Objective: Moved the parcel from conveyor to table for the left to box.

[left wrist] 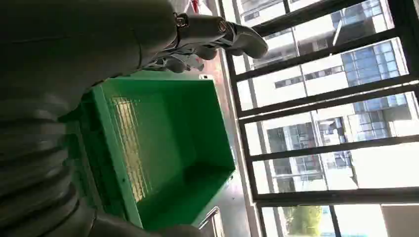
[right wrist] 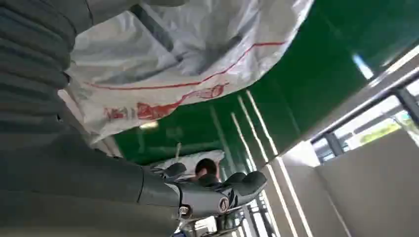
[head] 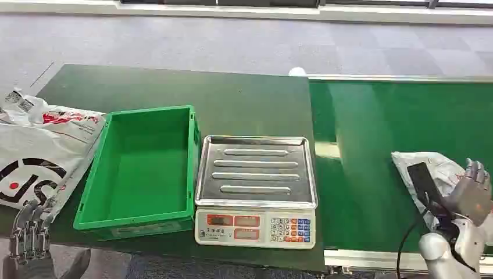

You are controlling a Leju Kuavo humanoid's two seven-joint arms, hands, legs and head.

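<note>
The parcel [head: 433, 174] is lying on the green conveyor [head: 372, 145], with the right robot hand [head: 472, 195] resting against it, grip unclear. The left robot hand [head: 29, 232] is hanging empty beside the counter [head: 244, 107], fingers loose.

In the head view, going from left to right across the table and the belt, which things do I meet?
White printed bag → green crate → weighing scale → green conveyor belt → white parcel with the right hand at it.
</note>
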